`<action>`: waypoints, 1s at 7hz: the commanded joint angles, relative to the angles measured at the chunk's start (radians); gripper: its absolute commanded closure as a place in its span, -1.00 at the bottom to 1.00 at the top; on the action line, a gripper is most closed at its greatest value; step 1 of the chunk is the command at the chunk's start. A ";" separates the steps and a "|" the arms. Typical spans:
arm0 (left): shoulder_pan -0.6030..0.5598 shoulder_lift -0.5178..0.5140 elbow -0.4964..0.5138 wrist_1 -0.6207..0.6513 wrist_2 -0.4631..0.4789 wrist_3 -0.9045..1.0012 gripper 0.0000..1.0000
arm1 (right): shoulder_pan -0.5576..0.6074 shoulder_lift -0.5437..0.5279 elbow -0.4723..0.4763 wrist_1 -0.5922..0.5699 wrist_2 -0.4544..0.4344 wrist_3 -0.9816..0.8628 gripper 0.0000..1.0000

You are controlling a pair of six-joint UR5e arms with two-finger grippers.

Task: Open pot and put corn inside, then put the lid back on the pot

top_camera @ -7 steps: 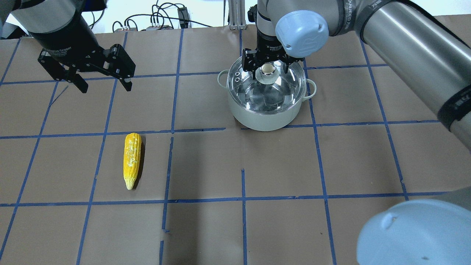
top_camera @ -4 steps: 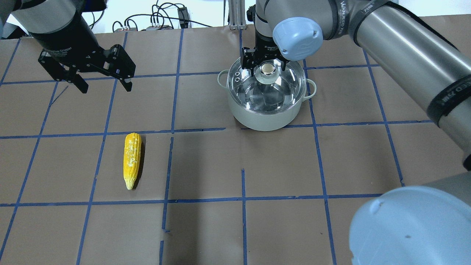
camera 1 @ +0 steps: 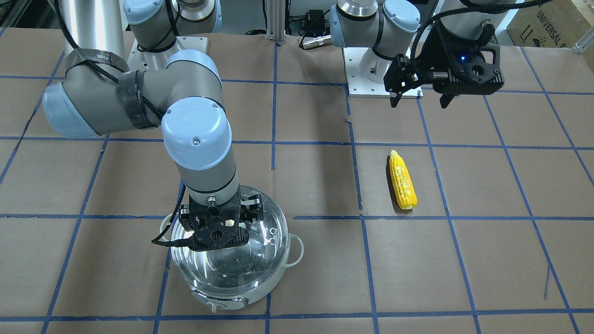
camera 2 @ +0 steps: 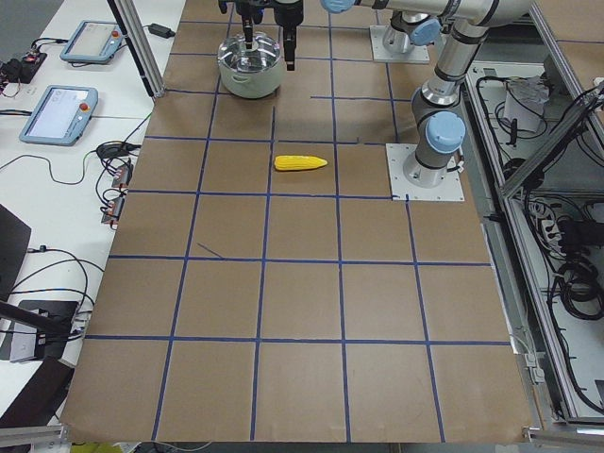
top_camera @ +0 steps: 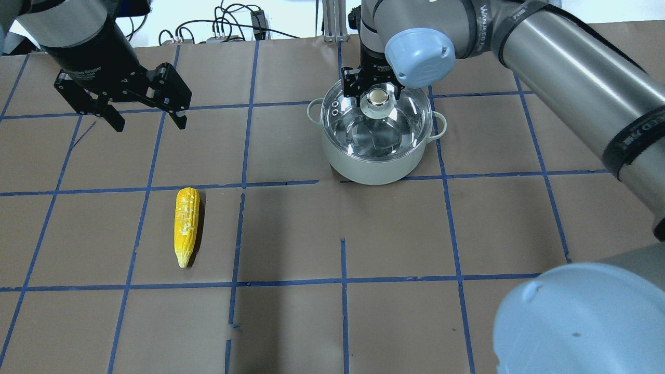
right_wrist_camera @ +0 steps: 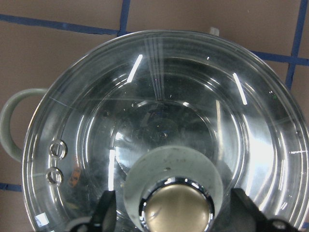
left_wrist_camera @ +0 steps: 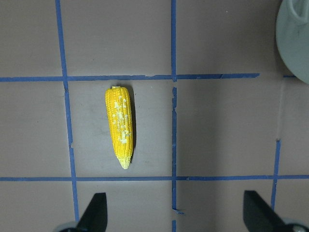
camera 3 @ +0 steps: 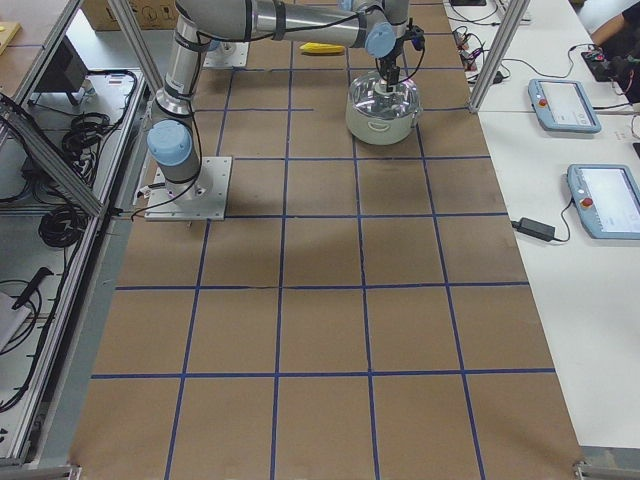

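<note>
The steel pot (top_camera: 374, 167) with pale green handles stands at the far centre-right, with the glass lid (top_camera: 387, 132) on it. My right gripper (top_camera: 375, 89) is open and low over the lid. Its fingers (right_wrist_camera: 107, 209) stand on either side of the beige knob (right_wrist_camera: 176, 209), with small gaps. The yellow corn (top_camera: 186, 226) lies on the table to the left, tip toward the robot. It also shows in the left wrist view (left_wrist_camera: 119, 128). My left gripper (top_camera: 149, 124) is open and empty, high above the table beyond the corn.
Brown paper with blue tape lines covers the table (top_camera: 343, 234). Cables and a metal post (top_camera: 332, 21) lie past the far edge. The right arm's elbow (top_camera: 582, 317) fills the near right corner of the overhead view.
My right gripper has come down around the lid knob and the arm's elbow has shifted left. The left arm, corn, pot and lid have not moved.
</note>
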 commanded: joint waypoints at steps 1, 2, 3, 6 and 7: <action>0.000 0.001 -0.002 0.000 0.000 0.000 -1.00 | 0.000 0.000 0.002 0.013 0.002 0.006 0.85; 0.000 0.001 0.000 0.000 -0.002 0.000 -1.00 | 0.000 -0.003 -0.004 0.013 0.001 0.006 0.90; 0.000 0.001 -0.002 0.000 0.000 0.000 -1.00 | 0.000 -0.003 -0.018 0.022 -0.001 0.004 0.90; 0.000 0.002 -0.004 -0.011 -0.001 0.011 -0.99 | -0.026 -0.058 -0.160 0.232 -0.024 -0.054 0.89; 0.012 -0.017 -0.037 -0.008 -0.002 0.056 -0.99 | -0.059 -0.075 -0.212 0.298 -0.024 -0.095 0.89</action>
